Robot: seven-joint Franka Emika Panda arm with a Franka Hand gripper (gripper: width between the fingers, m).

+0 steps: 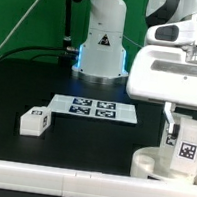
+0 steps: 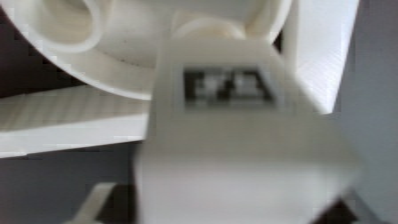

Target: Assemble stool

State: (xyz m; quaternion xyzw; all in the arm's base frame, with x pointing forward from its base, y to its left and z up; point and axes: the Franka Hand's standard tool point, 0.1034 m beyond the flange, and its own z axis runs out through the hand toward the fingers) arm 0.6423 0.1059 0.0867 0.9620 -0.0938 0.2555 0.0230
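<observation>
My tool (image 1: 186, 131) grips a leg (image 1: 187, 149) upright just above the seat (image 1: 155, 162). If it meets the socket (image 2: 79, 32) tilted, I judge it could jam or shove the seat aside.

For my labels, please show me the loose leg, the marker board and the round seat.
loose leg (image 1: 35, 121): exterior view, tagged front face.
marker board (image 1: 92, 108): exterior view, middle tag.
round seat (image 1: 151, 162): exterior view, visible rim.
</observation>
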